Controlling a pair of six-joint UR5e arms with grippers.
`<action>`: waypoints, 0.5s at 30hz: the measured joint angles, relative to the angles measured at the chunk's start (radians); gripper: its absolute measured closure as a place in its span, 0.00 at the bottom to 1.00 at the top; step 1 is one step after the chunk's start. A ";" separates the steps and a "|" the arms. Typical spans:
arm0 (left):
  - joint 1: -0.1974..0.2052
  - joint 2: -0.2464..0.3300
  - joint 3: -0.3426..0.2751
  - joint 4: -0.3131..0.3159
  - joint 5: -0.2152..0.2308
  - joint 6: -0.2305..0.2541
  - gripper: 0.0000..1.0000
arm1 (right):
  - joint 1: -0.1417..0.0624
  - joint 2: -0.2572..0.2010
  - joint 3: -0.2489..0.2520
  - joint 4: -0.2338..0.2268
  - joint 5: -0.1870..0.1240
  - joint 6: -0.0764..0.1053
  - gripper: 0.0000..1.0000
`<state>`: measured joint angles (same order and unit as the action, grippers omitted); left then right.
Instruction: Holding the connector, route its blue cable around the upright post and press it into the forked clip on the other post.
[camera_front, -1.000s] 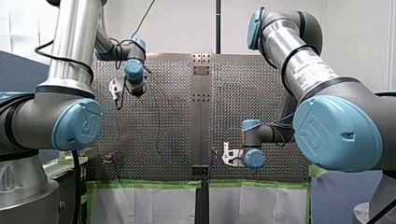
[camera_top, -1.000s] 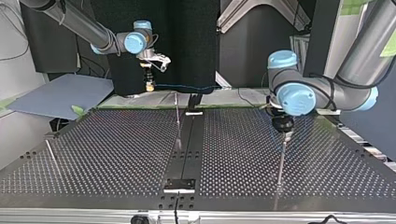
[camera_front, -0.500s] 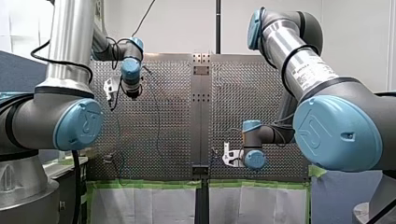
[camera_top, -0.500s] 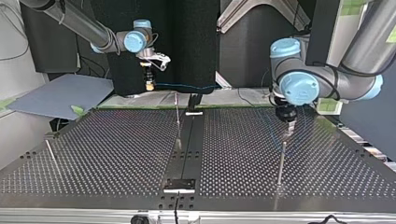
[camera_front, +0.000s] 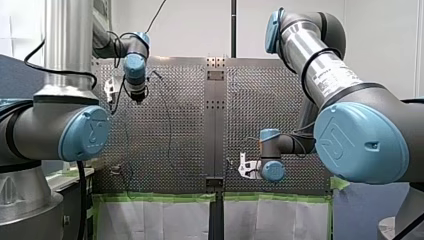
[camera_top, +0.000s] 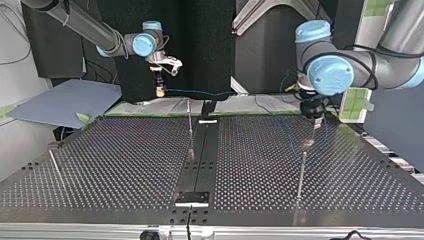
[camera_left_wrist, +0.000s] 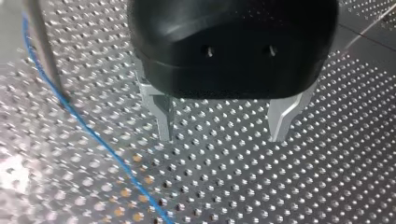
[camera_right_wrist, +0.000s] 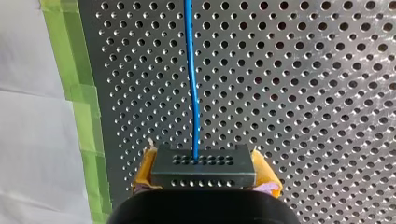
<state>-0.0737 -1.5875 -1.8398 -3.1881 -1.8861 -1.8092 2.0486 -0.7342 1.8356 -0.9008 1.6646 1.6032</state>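
Above the far edge of the bench (camera_top: 125, 165), at the top view's left, my right end effector (camera_top: 160, 89) pinches the connector (camera_right_wrist: 204, 163) between its yellow pads (camera_right_wrist: 267, 173). The connector's long axis lies crosswise, from pad to pad. Its holed face points ahead, away from the wrist. The blue cable (camera_right_wrist: 192, 84) leaves the middle of that face and runs straight on over the perforated plate. In the top view it reads as a dark, near-level line heading toward the view's middle.

My left end effector (camera_left_wrist: 223, 126) hovers over the bench with its metal fingers (camera_left_wrist: 163, 116) spread and nothing between them. The cable passes beside it, close to a blurred grey upright (camera_left_wrist: 44, 51) that is probably a post. Which post carries the forked clip is too small to tell.

The risks, as I judge them:
- The cable looks thin and slack, so if carried too high it may ride over the post's top rather than wrap it.
- Too hard a pull could drag the connector askew in the pads.
- The spread left fingers sit so near the cable that they could snag it.
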 joint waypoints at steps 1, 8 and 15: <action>0.000 0.011 0.005 -0.011 0.000 0.005 0.00 | 0.000 0.000 0.000 0.000 0.000 0.000 1.00; -0.002 0.066 0.050 -0.064 -0.005 0.039 0.00 | -0.001 0.000 0.000 0.003 0.000 0.000 1.00; 0.000 0.124 0.107 -0.122 -0.042 0.076 0.00 | -0.001 0.000 0.000 0.005 0.000 0.000 1.00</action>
<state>-0.0734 -1.4637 -1.7327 -3.3101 -1.9282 -1.7329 2.0473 -0.7342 1.8356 -0.8962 1.6645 1.6033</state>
